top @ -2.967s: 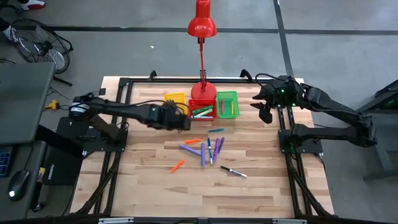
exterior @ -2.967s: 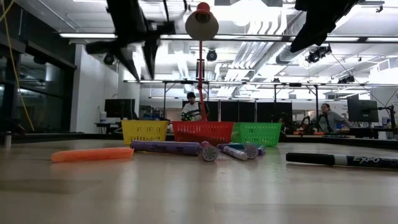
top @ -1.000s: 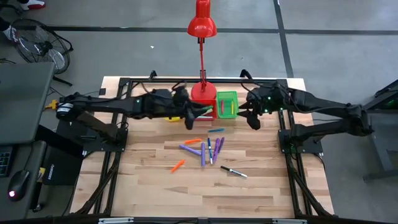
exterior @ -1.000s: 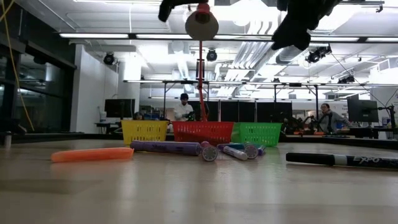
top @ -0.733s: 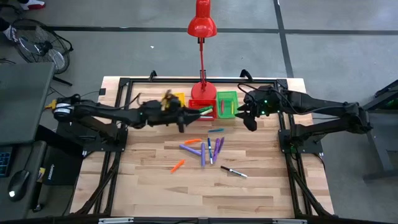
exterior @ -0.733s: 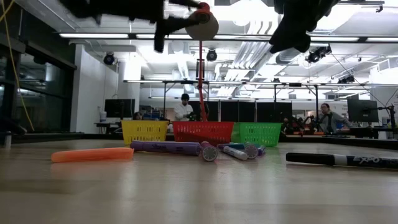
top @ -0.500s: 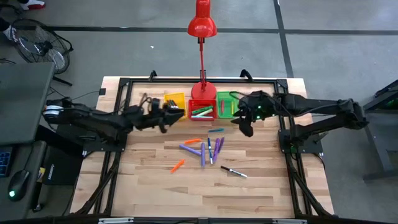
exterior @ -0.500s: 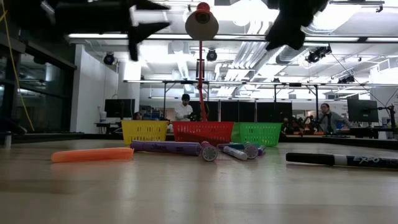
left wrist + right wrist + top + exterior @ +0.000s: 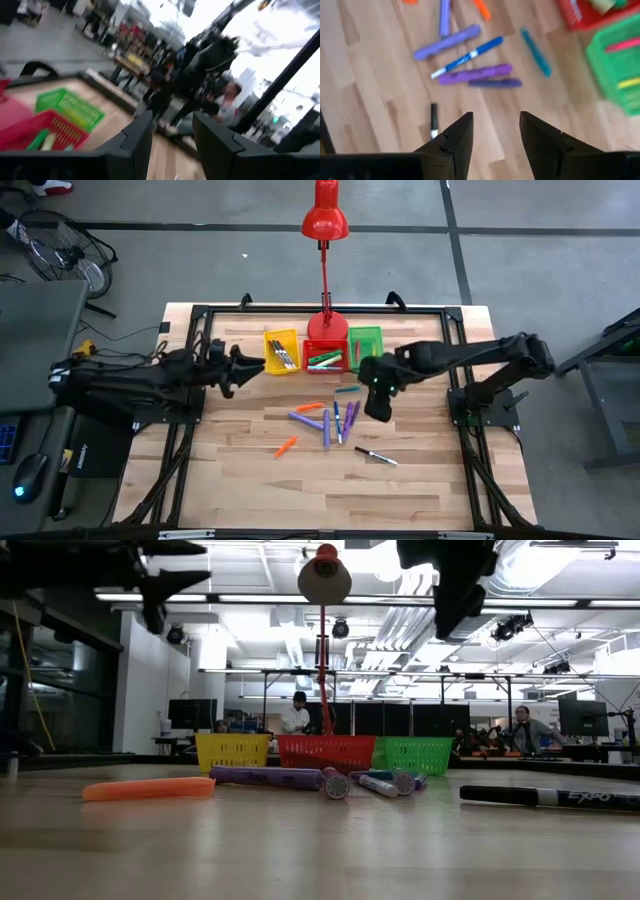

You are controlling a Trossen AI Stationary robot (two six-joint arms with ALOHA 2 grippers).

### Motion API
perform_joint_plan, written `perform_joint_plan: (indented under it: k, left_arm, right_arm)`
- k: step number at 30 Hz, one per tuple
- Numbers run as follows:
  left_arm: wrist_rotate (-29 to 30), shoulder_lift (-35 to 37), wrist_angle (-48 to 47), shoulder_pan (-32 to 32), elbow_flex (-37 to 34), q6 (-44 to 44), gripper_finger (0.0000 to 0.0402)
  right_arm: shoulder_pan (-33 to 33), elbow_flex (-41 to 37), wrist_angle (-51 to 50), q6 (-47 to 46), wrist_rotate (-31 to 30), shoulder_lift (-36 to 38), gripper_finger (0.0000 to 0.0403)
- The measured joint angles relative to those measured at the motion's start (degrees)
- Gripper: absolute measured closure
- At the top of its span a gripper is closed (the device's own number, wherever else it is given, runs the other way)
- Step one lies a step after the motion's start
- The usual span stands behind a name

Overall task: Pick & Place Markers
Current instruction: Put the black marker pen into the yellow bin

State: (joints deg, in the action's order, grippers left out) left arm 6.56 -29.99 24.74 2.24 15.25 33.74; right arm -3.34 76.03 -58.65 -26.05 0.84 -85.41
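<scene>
Several markers lie loose on the table's middle: four purple ones (image 9: 305,421) (image 9: 475,73), a blue one (image 9: 467,56), a teal one (image 9: 347,389), two orange ones (image 9: 286,446) and a black one (image 9: 375,456). More lie in the yellow bin (image 9: 281,350), red bin (image 9: 325,356) and green bin (image 9: 365,346) at the far side. My right gripper (image 9: 379,402) (image 9: 496,120) hangs open, pointing down, just right of the loose markers, holding nothing. My left gripper (image 9: 250,367) (image 9: 172,120) is open and empty, about level, left of the yellow bin.
A red desk lamp (image 9: 325,220) stands behind the red bin, its base (image 9: 327,328) at the table's far edge. Black frame rails (image 9: 190,430) run along the table's left and right sides. Bare wood (image 9: 330,495) lies near the front edge.
My left gripper has drawn back from over the bins toward the table's left edge and risen higher. My right gripper has gone from beside the green bin toward the near edge and the loose markers, tipping further down. The markers have kept still.
</scene>
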Motion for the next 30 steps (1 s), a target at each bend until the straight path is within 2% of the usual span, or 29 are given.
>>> perform_joint_plan:
  k: [4, 8, 13, 16, 20, 25, 30]
  left_arm:
    - [-0.1, 7.3, -10.9, 0.0, 0.0, -0.5, 0.0263]
    - [-0.1, 13.4, -17.0, 0.0, 0.0, -1.5, 0.0263]
    - [-0.1, 18.2, -22.2, 0.0, 0.0, -2.1, 0.0263]
    - [-0.1, 19.6, -23.8, 0.0, 0.0, -2.2, 0.0263]
    - [-0.1, 19.8, -25.3, 0.0, 0.0, -2.2, 0.0263]
    - [-0.7, 19.9, -25.2, 0.0, 0.0, -2.2, 0.0263]
    - [-1.6, 19.9, -25.2, 0.0, 0.0, -2.2, 0.0263]
  right_arm:
    - [-4.1, 0.0, -1.7, -5.0, -0.8, -1.8, 0.0254]
    - [-8.4, -0.1, -2.8, -9.8, -1.6, -3.7, 0.0254]
    - [-14.6, -6.6, 2.5, -18.4, 2.4, -4.3, 0.0254]
    - [-18.7, -10.2, 5.2, -24.0, 1.8, -4.3, 0.0254]
    - [-23.3, -13.1, 9.0, -26.6, -2.0, -4.2, 0.0254]
    - [-26.8, -17.7, 12.6, -30.6, -1.0, -4.2, 0.0254]
    - [-29.2, -22.3, 21.9, -32.8, -0.6, -4.2, 0.0254]
